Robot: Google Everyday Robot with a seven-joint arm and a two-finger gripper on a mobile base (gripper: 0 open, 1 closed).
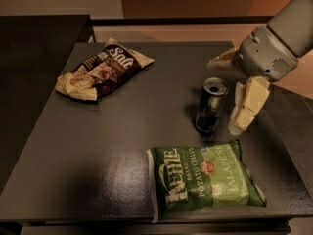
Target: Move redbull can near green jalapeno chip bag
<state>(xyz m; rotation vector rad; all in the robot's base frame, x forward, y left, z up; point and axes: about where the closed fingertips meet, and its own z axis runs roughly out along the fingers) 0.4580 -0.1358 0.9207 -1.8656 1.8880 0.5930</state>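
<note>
My end effector (223, 96) hangs at the right side of the bench (122, 136), its fingers spread wide and holding nothing. One finger (247, 104) slants down just to the right of the can (210, 106) with a thin gap between them; the other reaches out behind the can's top, also apart from it.

The can stands upright on the bench, silver top up, just behind the upper edge of the green bag (208, 180). Only a narrow strip of bench separates them. The green bag lies flat at the front edge.

I judge the move itself as good as done: the can is close beside the bag and standing on its own. What is left, I think, is to draw away without clipping the can, since it is tall, slim and easy to tip.

The Salt bag (102, 70) lies crumpled at the far left, well apart from both. The bench is dark with a dull sheen. A lower dark counter (39, 38) adjoins it on the left, and a tan wall (186, 1) runs behind.
</note>
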